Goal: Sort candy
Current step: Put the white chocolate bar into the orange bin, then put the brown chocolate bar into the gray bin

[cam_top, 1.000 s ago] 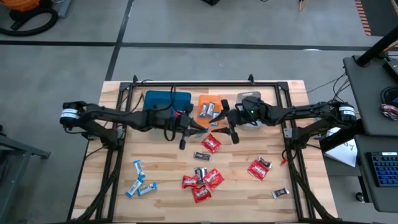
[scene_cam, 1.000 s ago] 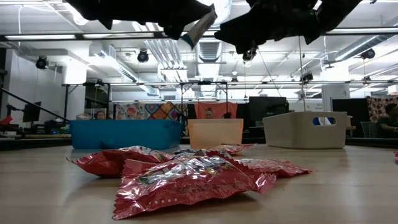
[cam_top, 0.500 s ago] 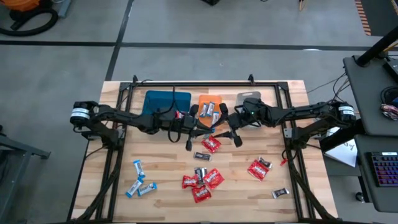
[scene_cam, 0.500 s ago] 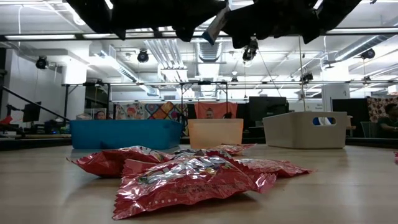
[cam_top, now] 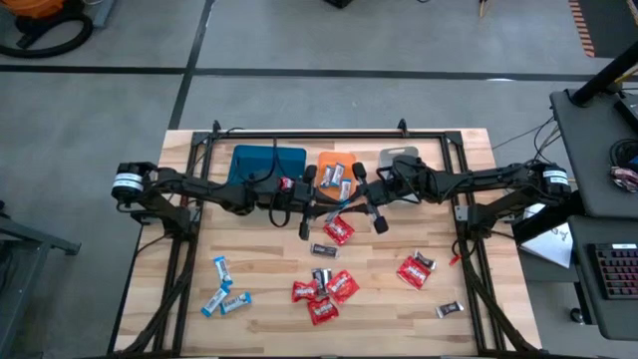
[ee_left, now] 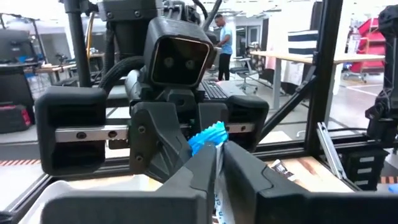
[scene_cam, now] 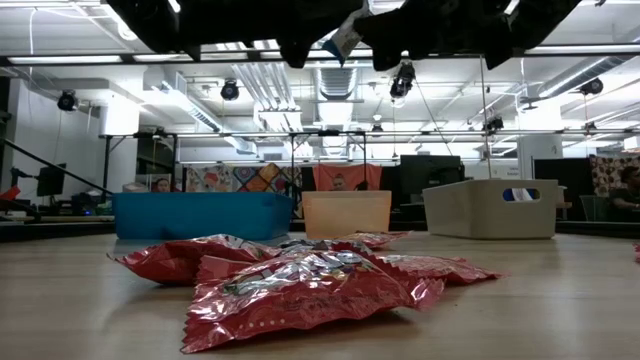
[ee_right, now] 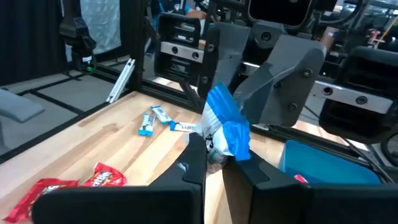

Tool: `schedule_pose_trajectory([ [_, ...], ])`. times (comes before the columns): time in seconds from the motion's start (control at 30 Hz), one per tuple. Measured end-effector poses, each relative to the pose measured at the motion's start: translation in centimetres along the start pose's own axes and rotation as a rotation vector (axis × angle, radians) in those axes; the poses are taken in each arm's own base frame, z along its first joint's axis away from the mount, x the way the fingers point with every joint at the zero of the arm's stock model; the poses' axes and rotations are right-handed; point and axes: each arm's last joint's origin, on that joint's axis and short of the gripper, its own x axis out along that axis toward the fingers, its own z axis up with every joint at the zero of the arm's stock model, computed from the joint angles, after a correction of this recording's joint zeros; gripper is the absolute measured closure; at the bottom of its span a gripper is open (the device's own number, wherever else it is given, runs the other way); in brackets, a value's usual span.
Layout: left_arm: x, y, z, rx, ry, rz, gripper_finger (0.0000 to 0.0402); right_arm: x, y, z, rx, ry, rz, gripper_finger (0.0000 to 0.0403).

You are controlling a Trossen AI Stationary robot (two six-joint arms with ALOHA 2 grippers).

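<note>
Both my pincers have drawn closer together above the orange tray (cam_top: 324, 163). My right pincer (ee_right: 214, 163) is clamped on a blue-and-white candy (ee_right: 225, 127); my left pincer (ee_left: 219, 167) pinches the same wrapper's other end. Red candies (scene_cam: 300, 282) lie on the tabletop (cam_top: 269, 254) below.

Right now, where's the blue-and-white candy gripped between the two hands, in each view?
High: not distinguishable; left hand meets right hand at the orange tray.
Low: blue-and-white candy at top centre.
Left wrist: centre, at the fingertips.
Right wrist: centre, between the fingers.
Landmark: blue tray.
</note>
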Motion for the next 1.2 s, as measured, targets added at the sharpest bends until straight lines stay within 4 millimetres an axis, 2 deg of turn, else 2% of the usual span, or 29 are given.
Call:
schedule_pose_trajectory([
  [0.17, -0.6, 0.1, 0.2, -0.024, 0.068, 0.017, 0.0335, 0.0, -0.5, 0.0, 0.036, 0.055, -0.056, 0.038],
  [0.3, -1.8, 0.1, 0.3, -0.062, 0.213, 0.081, 0.0308, -0.2, -1.2, -0.7, 0.083, 0.239, -0.231, 0.0381],
  [0.47, -4.1, 0.1, 0.4, -0.106, 0.419, 0.203, 0.0293, -0.4, -2.5, -2.7, 0.146, 0.47, -0.485, 0.0381],
  [0.63, -6.6, -0.1, 0.6, -0.226, 0.575, 0.291, 0.029, 0.3, -4.1, -5.6, 0.259, 0.549, -0.565, 0.038],
  [0.77, -8.5, -0.4, 0.3, -0.396, 0.712, 0.366, 0.029, 1.5, -4.9, -7.8, 0.286, 0.617, -0.559, 0.0348],
  [0.97, -10.6, -1.0, -0.8, -0.615, 0.901, 0.51, 0.029, 3.3, -6.2, -9.1, 0.281, 0.661, -0.598, 0.0286],
  [1.2, -11.1, -2.0, -1.9, -0.617, 1.034, 0.531, 0.029, 4.2, -6.9, -8.8, 0.293, 0.7, -0.587, 0.0243],
])
